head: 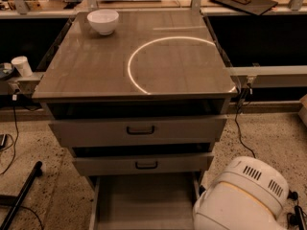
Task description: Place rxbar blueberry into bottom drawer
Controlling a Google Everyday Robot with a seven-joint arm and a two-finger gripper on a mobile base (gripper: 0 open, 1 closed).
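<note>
The bottom drawer [144, 200] is pulled out at the foot of the grey-beige cabinet, and the part of its flat floor that I see is bare. The rxbar blueberry is out of view. My gripper is out of view too. Only a white rounded arm housing [242, 195] with vent slots shows at the lower right, beside the drawer's right edge and covering its front right corner.
The top drawer [140, 130] and middle drawer [146, 165] have black handles and stand slightly ajar. A white bowl [103, 21] sits at the back left of the cabinet top [96, 71]. A paper cup [21, 65] stands on a ledge at left. A black pole [19, 195] and cables lie on the speckled floor.
</note>
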